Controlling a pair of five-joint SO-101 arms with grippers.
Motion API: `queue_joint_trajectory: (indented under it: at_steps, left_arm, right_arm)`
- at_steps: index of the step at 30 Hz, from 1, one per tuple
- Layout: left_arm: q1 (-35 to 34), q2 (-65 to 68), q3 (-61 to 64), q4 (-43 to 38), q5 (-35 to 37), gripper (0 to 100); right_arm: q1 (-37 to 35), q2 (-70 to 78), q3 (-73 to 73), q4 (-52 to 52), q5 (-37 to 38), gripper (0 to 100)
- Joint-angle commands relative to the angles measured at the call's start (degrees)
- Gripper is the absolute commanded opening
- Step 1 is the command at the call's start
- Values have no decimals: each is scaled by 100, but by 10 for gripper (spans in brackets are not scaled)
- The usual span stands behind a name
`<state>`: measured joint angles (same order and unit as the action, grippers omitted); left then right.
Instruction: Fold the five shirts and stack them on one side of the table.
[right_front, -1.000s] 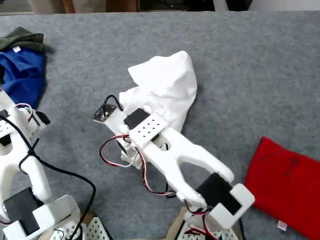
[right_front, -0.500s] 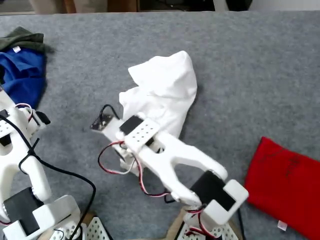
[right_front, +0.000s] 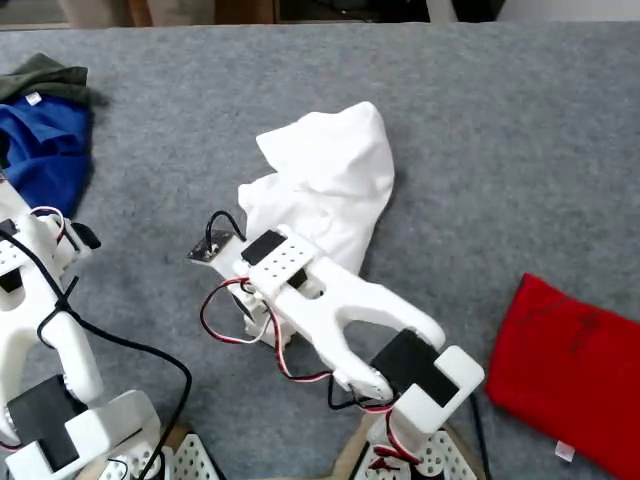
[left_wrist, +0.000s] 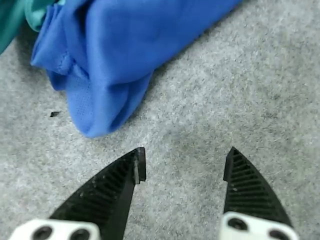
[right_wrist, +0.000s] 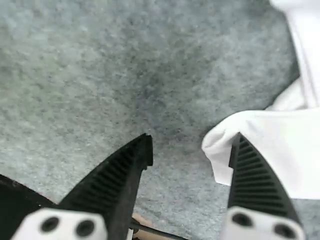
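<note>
The white shirt lies crumpled mid-table. The right gripper hangs spread over its 7 o'clock corner, probably to pinch that edge for a fold. The left gripper, also spread and empty, hovers by the blue shirt at 10 o'clock.

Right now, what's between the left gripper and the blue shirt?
Just bare grey table cover between the left gripper and the blue shirt, as the left wrist view shows.
</note>
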<state>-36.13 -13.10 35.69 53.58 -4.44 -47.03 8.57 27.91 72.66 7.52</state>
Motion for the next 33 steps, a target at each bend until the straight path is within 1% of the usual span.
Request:
queue_joint_trajectory:
  at_steps: [1,4,9,14,19,21,27,33]
  left_arm:
    - [-44,-145,-53,-62,26,261]
    - [-44,-145,-35,-88,35,261]
    - [-35,-145,-26,-88,35,261]
    - [-35,-145,-18,-88,35,261]
    - [-35,-145,-18,-79,35,261]
    - [-35,-145,-18,-79,35,261]
    - [-35,-145,-26,-62,26,261]
    - [-35,-145,-26,-62,26,261]
  right_arm:
    - [101,-13,-40,-70,44,250]
    - [127,31,-40,-79,44,250]
    - [505,110,4,-325,44,249]
    - [532,576,-31,-527,44,249]
    - [541,620,-101,-510,44,245]
    - [541,620,-101,-510,44,210]
    - [752,655,-110,-510,44,57]
    - [848,629,-110,-519,44,44]
